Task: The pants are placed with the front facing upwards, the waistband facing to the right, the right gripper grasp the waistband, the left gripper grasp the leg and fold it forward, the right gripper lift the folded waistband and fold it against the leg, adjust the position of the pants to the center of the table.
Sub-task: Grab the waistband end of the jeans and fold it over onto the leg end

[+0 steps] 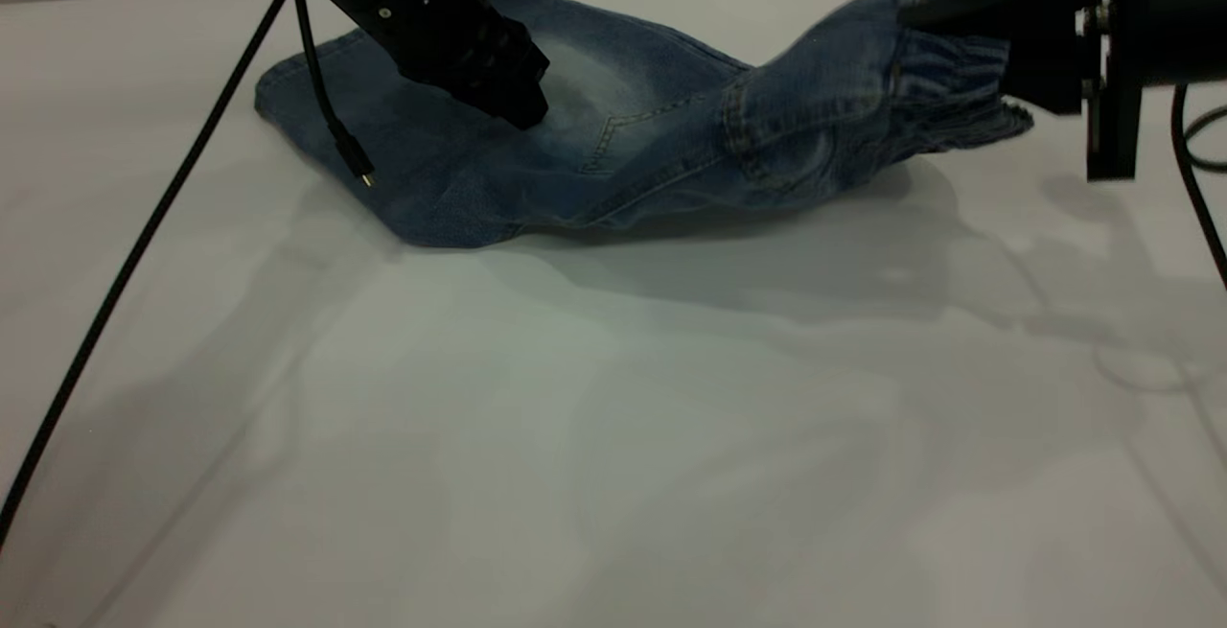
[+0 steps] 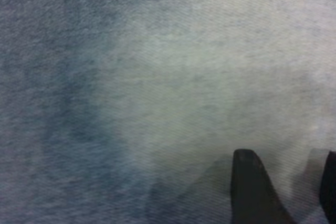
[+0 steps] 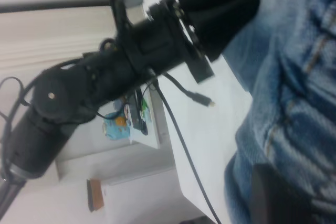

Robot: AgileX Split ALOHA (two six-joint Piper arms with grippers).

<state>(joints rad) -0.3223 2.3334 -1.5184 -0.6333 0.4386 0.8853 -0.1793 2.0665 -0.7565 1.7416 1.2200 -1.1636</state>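
Two grippers work the pants (image 1: 613,144), which lie at the table's (image 1: 613,436) twelve o'clock edge. Right gripper (image 1: 944,19), at two o'clock, has its jaws clamped on the waistband (image 1: 944,81), lifted. Left gripper (image 1: 513,96) presses the leg; whether its jaws are parted I cannot tell. Soft, light denim likely drapes, so gathered hems seem the best hold.

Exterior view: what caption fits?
Right gripper lifts the pants' waistband while left gripper pins the pants.

no readable text, no labels, no brands, no numbers, no signs on anything
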